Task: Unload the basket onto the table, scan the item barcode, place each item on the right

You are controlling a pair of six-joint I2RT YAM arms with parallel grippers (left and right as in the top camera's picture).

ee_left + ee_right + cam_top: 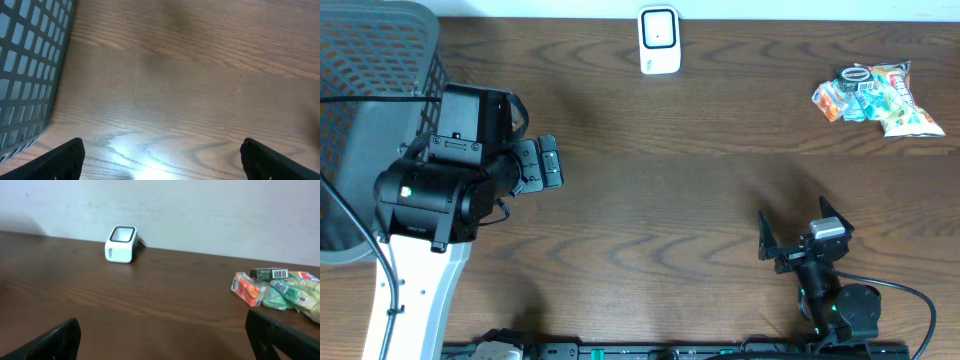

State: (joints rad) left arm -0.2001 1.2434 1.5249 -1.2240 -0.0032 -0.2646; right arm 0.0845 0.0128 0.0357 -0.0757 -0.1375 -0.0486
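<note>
A pile of snack items [876, 97] lies at the table's far right; in the right wrist view the items [280, 287] include an orange pack [246, 288] and a dark box with a barcode [269, 273]. The white barcode scanner [659, 40] stands at the far middle edge, and the right wrist view shows this scanner [121, 244] by the wall. My right gripper [798, 228] sits near the front right, open and empty, well short of the items; from its own camera the right gripper [162, 340] faces the wall. My left gripper [555, 163] is open and empty beside the basket; the left wrist view has the left gripper [162, 165] over bare wood.
A grey mesh basket [370, 90] fills the left rear corner, close behind the left arm; the basket wall [25, 75] is at the left of the left wrist view. A pale wall runs along the table's far edge.
</note>
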